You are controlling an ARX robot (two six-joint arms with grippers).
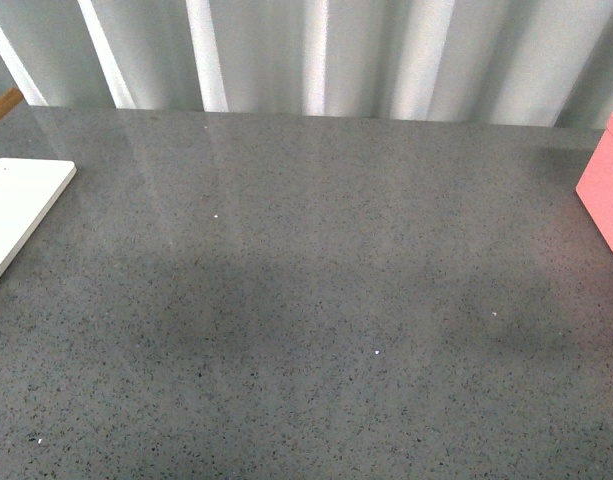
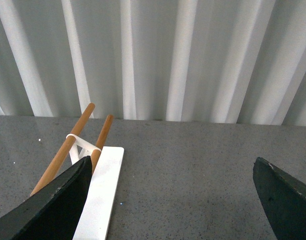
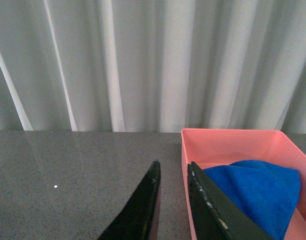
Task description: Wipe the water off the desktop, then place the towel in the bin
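Lighting's pretty soft and even across all three views, no harsh hotspots. The glossy dark-grey speckled stone desktop [image 1: 316,300] picks up pale streaky reflections of the pleated white curtain [image 1: 316,50] along its far edge, and a broad soft shadow band runs across its middle in the front view. The front picture looks a bit hazy and grainy. In both wrist views the dark gripper fingers [image 2: 53,205] up close are slightly soft, while the curtain folds stay fairly sharp.
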